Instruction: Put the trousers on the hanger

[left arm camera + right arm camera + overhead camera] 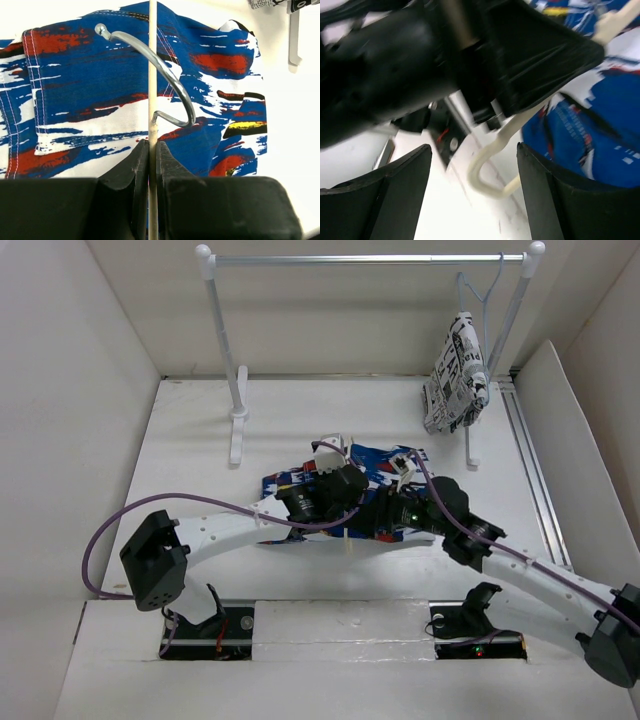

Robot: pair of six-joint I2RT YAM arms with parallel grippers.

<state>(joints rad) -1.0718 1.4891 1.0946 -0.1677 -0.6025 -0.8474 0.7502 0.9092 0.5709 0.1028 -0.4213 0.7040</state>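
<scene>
The trousers [372, 468], blue and white with red streaks, lie flat on the table's middle, partly under both arms. In the left wrist view they fill the background [85, 75]. My left gripper [152, 146] is shut on the hanger's thin beige bar [152, 60], with the metal hook [172, 82] curving just beyond the fingertips. In the top view that gripper [340, 485] sits over the trousers. My right gripper [474, 147] is open. A curved cream end of the hanger [487, 175] lies between its jaws, untouched, with the trousers [605, 135] to the right. In the top view it [388, 515] is beside the left gripper.
A white clothes rail [370, 258] on two posts stands at the back. A light blue wire hanger [478, 290] hangs at its right end with newsprint-lettered cloth [455, 375]. A metal track [535, 485] runs along the right. White walls enclose the table.
</scene>
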